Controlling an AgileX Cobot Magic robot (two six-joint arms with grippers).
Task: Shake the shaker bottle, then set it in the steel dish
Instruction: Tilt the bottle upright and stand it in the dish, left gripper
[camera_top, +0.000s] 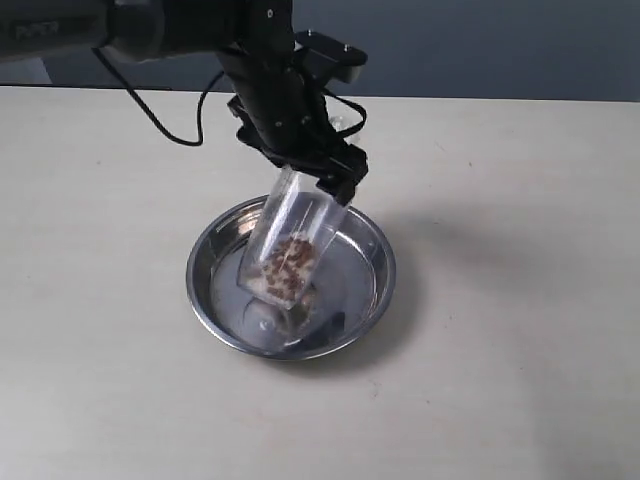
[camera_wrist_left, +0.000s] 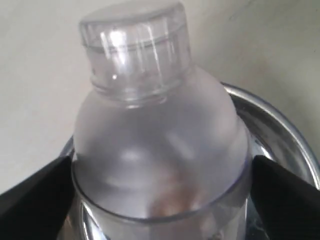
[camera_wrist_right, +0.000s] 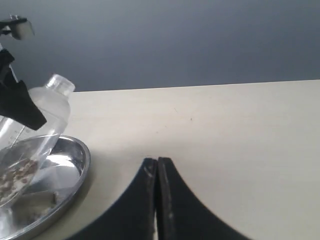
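The shaker bottle is tilted over the steel dish, brown granules showing in its lower part. My left gripper is shut on the bottle's upper part. In the left wrist view the frosted dome and cap of the shaker bottle fill the picture, with a black finger on each side and the steel dish behind. My right gripper is shut and holds nothing; it is low over the table, to one side of the steel dish and the shaker bottle. I cannot tell whether the bottle's base touches the dish.
A pale tabletop spreads all round the dish. The left arm's black cable trails across the back of the table. A dark wall lies behind the table's far edge.
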